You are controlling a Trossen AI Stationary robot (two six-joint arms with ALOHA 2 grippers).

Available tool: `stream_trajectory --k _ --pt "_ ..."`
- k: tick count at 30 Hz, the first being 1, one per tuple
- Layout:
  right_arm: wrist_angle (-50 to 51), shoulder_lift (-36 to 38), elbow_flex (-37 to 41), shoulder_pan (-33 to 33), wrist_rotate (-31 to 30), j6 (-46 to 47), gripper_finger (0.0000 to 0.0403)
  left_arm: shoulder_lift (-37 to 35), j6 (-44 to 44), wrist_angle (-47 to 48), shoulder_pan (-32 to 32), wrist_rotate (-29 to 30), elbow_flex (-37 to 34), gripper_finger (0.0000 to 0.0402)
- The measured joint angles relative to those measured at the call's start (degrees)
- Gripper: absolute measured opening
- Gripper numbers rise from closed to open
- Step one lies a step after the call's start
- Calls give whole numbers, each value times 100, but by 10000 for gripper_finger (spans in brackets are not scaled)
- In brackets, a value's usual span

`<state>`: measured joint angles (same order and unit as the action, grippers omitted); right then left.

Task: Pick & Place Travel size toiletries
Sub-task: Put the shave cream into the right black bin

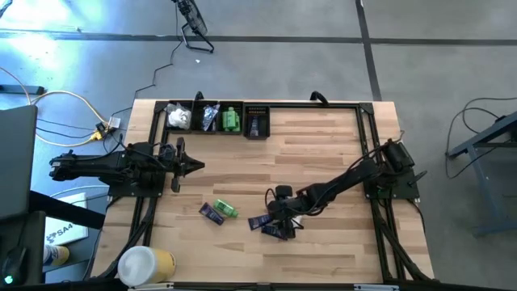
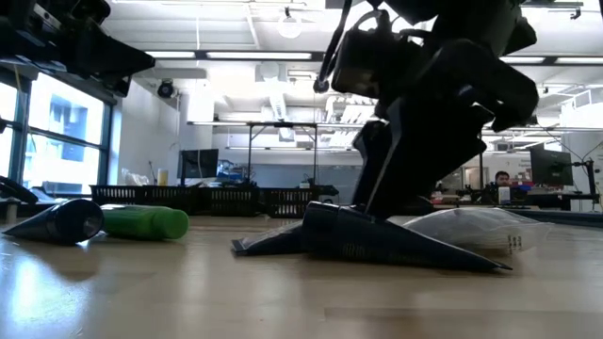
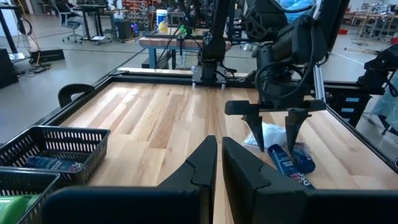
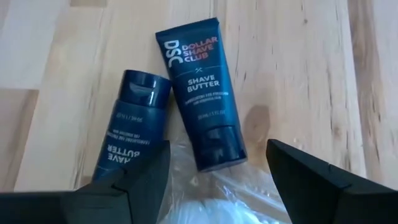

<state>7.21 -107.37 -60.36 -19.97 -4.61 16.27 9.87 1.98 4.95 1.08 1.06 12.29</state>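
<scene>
High view, right gripper (image 1: 279,212): lower centre of the frame, over a cluster of dark blue tubes (image 1: 271,225) on the wooden table (image 1: 323,145).
High view, left gripper (image 1: 194,166): left of centre, waiting, clear of the items.
High view, bins (image 1: 216,118): row along the upper left table edge; a white packet, a green bottle and a dark item already lie in them.
High view, loose items: a green bottle (image 1: 225,210) beside another dark tube (image 1: 212,212), lower left of centre; a large white-and-yellow cylinder (image 1: 145,264) at the lower left corner.
Low view: a dark tube lies flat at centre under the right arm, touching a clear plastic packet (image 2: 471,226) to its right.
Left wrist view: left fingers (image 3: 202,171) pressed together, empty; the right gripper hangs at the upper right with fingers apart over the tubes.
Right wrist view: fingers (image 4: 311,174) spread wide, gripping nothing; two shave butter tubes (image 4: 202,93) lie side by side, touching.
Progress: seemingly partway; some items binned, at least four tubes and bottles left.
</scene>
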Motion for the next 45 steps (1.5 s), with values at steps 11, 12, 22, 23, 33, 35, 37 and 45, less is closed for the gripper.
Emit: stream_trajectory --k 11,12,22,23,33,35,37,45 --pt "-208 -202 11 9 -19 -146 254 0 0 56 1 0 0 22" --pt "-244 -196 -2 10 -19 -151 251 0 1 73 1 -2 0 22" --pt "-191 -195 0 24 6 -153 188 0 0 105 0 -2 0 22" --pt "-191 -195 0 24 6 -153 180 0 0 105 0 0 0 22" --pt "-189 -195 0 24 29 -117 137 1 0 125 2 -2 0 22" --pt "-190 -195 0 24 30 -110 139 2 0 125 2 0 0 22" --pt "-191 -195 0 24 30 -107 145 2 0 125 0 0 0 22" --pt "-190 -195 0 24 32 -107 139 1 0 122 2 -1 0 22"
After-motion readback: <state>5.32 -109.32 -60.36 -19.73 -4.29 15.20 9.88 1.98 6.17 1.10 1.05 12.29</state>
